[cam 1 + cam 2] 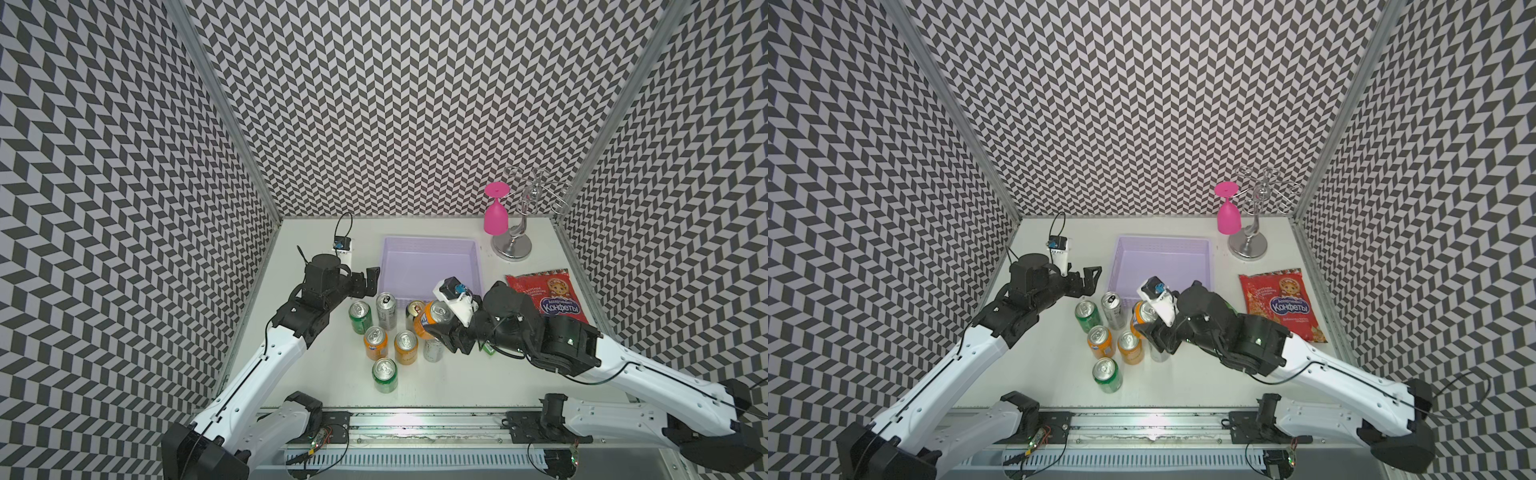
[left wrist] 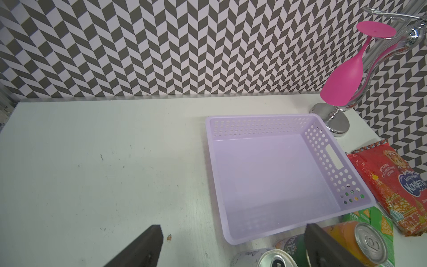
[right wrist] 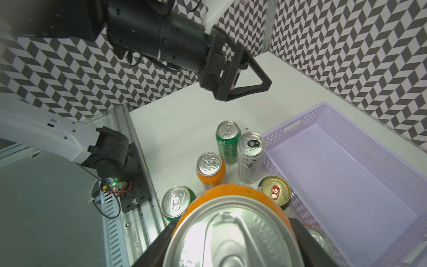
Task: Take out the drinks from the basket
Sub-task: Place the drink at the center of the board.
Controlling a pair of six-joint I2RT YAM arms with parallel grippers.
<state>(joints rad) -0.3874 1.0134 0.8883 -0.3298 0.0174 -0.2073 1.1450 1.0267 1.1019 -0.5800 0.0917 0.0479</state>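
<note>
While your left gripper [image 1: 372, 281] hangs spread wide, left of the basket [image 1: 432, 266], the loose cans [image 1: 376, 338] stand on the table [image 1: 457, 382] before its near wall, and your right gripper [image 1: 434, 329] pinches a tilted orange can [image 1: 432, 315] there.

A white desk [image 1: 340, 386] is enclosed on three sides by walls [image 1: 399, 104] covered with a black-and-white chevron pattern. Aluminium posts [image 1: 222, 99] are set at the desk's two far corners.
</note>
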